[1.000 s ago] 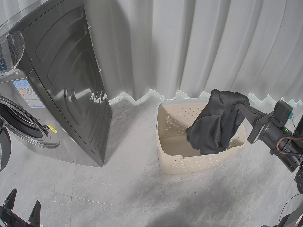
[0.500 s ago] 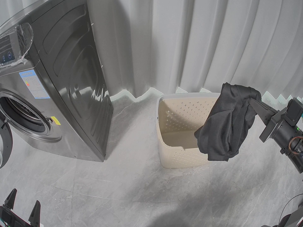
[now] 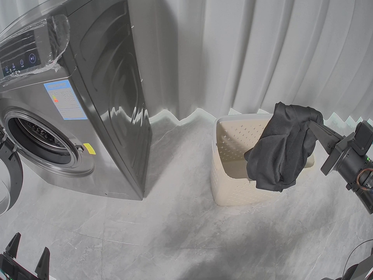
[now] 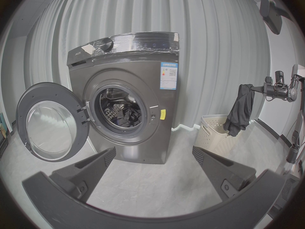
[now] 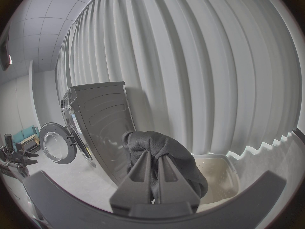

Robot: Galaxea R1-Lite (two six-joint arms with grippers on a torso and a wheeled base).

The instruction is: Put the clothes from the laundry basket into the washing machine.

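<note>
One garment (image 3: 285,148) above basket (image 3: 230,192) rim, claw (image 3: 312,123) clamped

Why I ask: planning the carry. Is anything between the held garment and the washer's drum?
Nothing visible does. The washing machine door is swung open, and the floor between it and the garment in the right tool lies bare.

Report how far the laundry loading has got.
Done: the washing machine has its door open, and dark clothes already lie in the drum. In hand: the right pincer is shut on a dark garment hanging above the laundry basket. Left: carry that garment to the drum. The visible basket bottom looks bare, though the garment hides part. The left pincer is open, holding nothing.
</note>
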